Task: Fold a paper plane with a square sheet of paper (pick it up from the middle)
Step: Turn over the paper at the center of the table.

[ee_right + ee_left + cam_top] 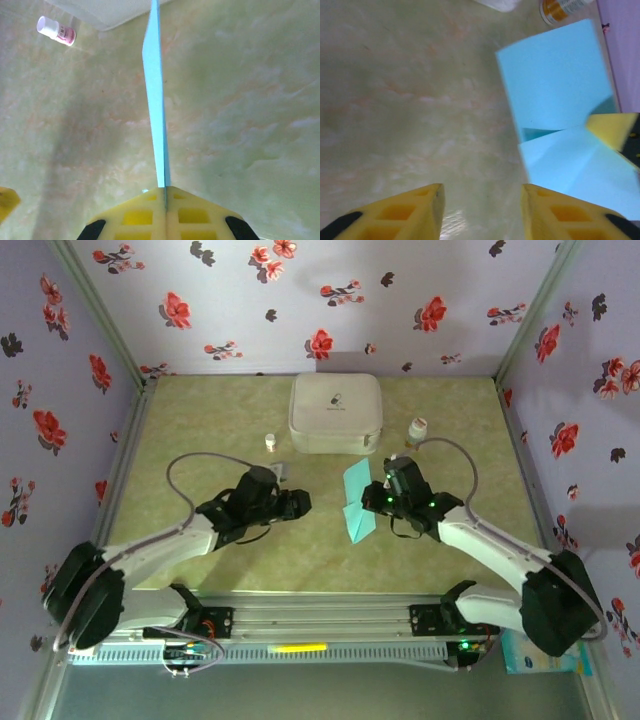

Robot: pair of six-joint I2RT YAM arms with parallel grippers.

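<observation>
So the right hand (165,192) is pinching the paper (357,508) mid-air over the middle of the worktop (200,430), with its long axis running straight out from the fingers toward the case (335,412). The left hand (300,503) is spread and empty, just left of the paper, so I reckon it's the one free to make the next crease.

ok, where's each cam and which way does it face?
Top external: above and behind the bases, looking down at the table; left arm and right arm show.
Left wrist: low over the table, facing the paper; open left jaws at bottom.
Right wrist: looking along the paper, edge-on, pinched in shut right jaws.
Shared: paper, in all three.
</observation>
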